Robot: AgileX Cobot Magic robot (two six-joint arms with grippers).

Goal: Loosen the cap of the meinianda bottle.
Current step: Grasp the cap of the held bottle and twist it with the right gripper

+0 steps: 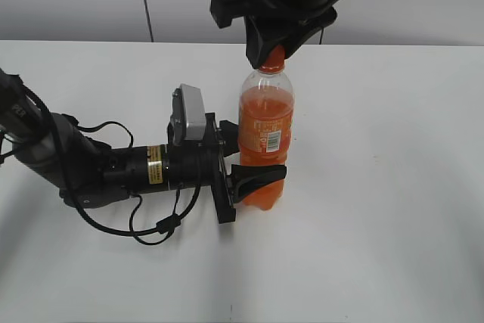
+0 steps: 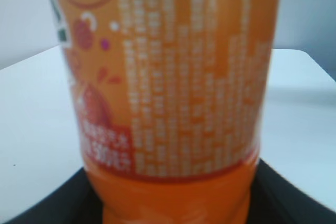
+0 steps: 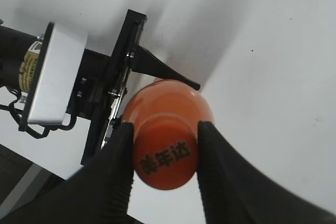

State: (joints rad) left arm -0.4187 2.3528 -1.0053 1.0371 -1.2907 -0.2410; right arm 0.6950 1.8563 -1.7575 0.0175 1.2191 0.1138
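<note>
Right wrist view: my right fingers pinch the cap from both sides, while my left fingers clasp the upright bottle low down on the tabletop. Next, I judge, a firm twist.

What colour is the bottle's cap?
Orange, with dark characters on top; the cap shows best in the right wrist view.

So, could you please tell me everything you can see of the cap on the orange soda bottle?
The cap is a small, round, orange screw cap that looks like plastic, with dark characters printed on its flat top. It sits on the neck of the upright bottle, which the left gripper clasps low down. The right gripper comes from above, its black fingers flanking the cap on two opposite sides, touching or almost touching it.
</note>
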